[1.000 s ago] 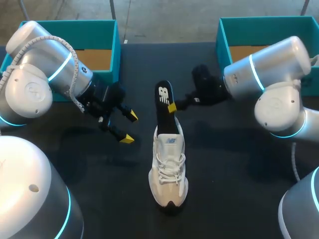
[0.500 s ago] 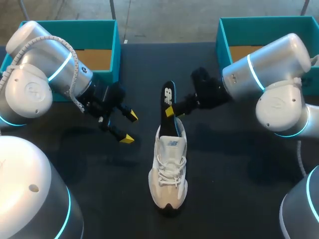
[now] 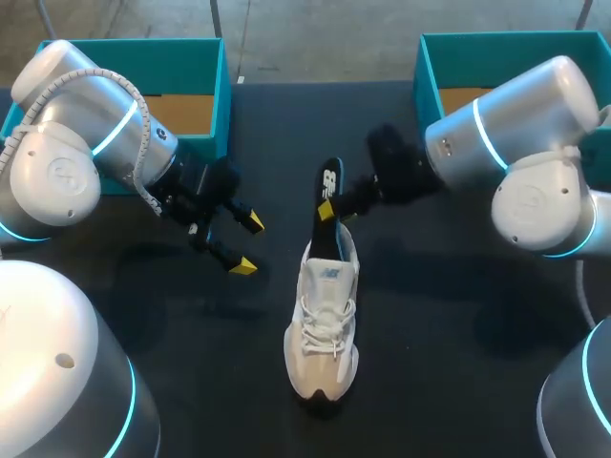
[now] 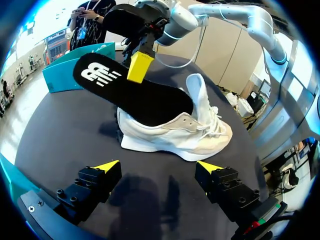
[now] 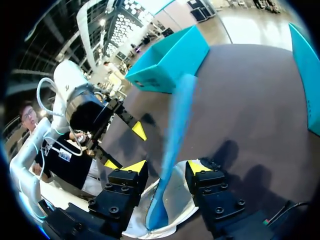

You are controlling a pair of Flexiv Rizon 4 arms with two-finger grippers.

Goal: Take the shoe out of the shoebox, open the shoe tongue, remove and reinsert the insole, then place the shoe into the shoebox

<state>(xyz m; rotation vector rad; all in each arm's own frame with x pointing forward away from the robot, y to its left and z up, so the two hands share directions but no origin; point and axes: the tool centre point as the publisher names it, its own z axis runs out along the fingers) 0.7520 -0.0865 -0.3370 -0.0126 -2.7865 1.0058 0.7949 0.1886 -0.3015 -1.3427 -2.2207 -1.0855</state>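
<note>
The front end of the black insole is sunk inside the white lace-up shoe, hidden by its collar and tongue. From above, only one yellow tip of the right gripper shows fully; the other is partly behind the insole. From the right wrist, the insole is a blurred, edge-on teal streak, and most of the shoe is covered by the gripper's black finger blocks. The teal box at the far left is partly hidden behind the left arm. The teal box at the far right is partly hidden behind the right arm.
</note>
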